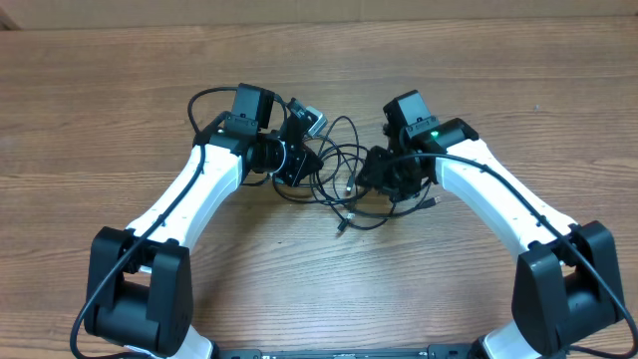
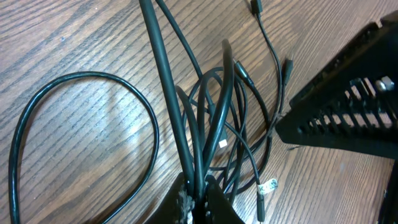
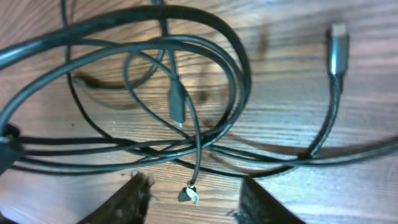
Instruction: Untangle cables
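cables [image 3: 177, 102] blurred, cut by edges

The cables [image 1: 337, 170] sprawl over the middle of the surface [image 1: 100, 80]. The left arm [image 1: 204, 184] and right arm [image 1: 498, 189] hem them in from either side. The left jaws are clamped into the tangle's left side and the right jaws are spread low over its right, so hardly any gap is left there. Open room lies along the far edge and out to both far corners, and in the bare wedge between the arms toward the near edge.
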`<action>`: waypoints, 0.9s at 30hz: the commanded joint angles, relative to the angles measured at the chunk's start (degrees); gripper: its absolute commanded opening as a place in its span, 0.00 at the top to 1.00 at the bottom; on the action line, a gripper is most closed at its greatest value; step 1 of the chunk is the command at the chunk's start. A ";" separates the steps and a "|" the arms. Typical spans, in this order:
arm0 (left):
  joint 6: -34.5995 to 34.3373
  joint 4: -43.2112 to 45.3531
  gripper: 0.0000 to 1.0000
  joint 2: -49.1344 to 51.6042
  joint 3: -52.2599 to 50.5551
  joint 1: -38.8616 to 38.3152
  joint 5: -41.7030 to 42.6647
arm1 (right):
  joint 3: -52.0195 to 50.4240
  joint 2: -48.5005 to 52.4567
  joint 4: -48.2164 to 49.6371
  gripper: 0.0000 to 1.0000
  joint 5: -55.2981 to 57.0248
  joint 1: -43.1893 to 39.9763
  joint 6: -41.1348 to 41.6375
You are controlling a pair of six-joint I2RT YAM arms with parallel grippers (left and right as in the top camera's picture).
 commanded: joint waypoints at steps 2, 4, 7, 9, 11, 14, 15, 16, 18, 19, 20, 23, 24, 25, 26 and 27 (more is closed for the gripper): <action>1.11 0.00 0.92 -1.11 1.29 0.20 1.31 | -2.56 -0.76 1.05 0.58 0.39 1.57 1.14; 1.11 0.00 0.92 -1.11 1.29 0.20 1.31 | -4.22 -0.76 1.90 0.63 0.31 2.36 3.37; 1.11 -0.02 0.92 -1.11 1.29 0.20 1.31 | -6.01 -0.74 3.43 0.69 0.22 3.39 4.70; 1.11 0.00 0.91 -1.11 1.29 0.20 1.31 | -7.65 -0.74 6.12 0.72 0.24 4.57 5.57; 1.11 0.00 0.91 -1.11 1.29 0.20 1.31 | -9.35 -0.74 9.46 0.72 0.63 5.90 7.19; 1.11 0.00 0.92 -1.11 1.29 0.20 1.31 | -11.04 -0.74 13.35 0.72 3.50 7.17 10.23; 1.11 0.00 0.91 -1.14 1.29 0.20 1.31 | -11.56 -0.74 14.32 0.73 5.16 7.48 11.17; 1.11 0.00 0.91 -1.11 1.29 0.20 1.31 | -11.96 -0.74 15.02 0.76 6.47 7.61 12.15; 1.11 -0.02 0.91 -1.11 1.29 0.20 1.31 | -12.39 -0.74 15.41 0.80 8.09 7.67 13.62; 1.11 0.00 0.91 -1.14 1.29 0.20 1.31 | -12.39 -0.70 15.32 0.81 8.52 7.67 13.57; 1.11 -0.02 0.91 -1.11 1.29 0.20 1.31 | -12.39 -0.70 15.28 0.82 8.72 7.69 13.57; 1.11 0.00 0.91 -1.11 1.29 0.20 1.31 | -12.39 -0.70 15.28 0.84 8.72 7.67 13.57; 1.11 0.00 0.91 -1.11 1.29 0.20 1.31 | -12.39 -0.68 15.28 0.85 8.70 7.69 13.57; 1.11 0.00 0.91 -1.14 1.29 0.20 1.31 | -12.39 -0.70 15.28 0.85 8.68 7.69 13.57; 1.11 0.00 0.91 -1.11 1.29 0.20 1.31 | -12.39 -0.70 15.28 0.85 8.66 7.69 13.55; 1.11 0.00 0.91 -1.11 1.29 0.20 1.31 | -12.39 -0.70 15.28 0.85 8.63 7.69 13.53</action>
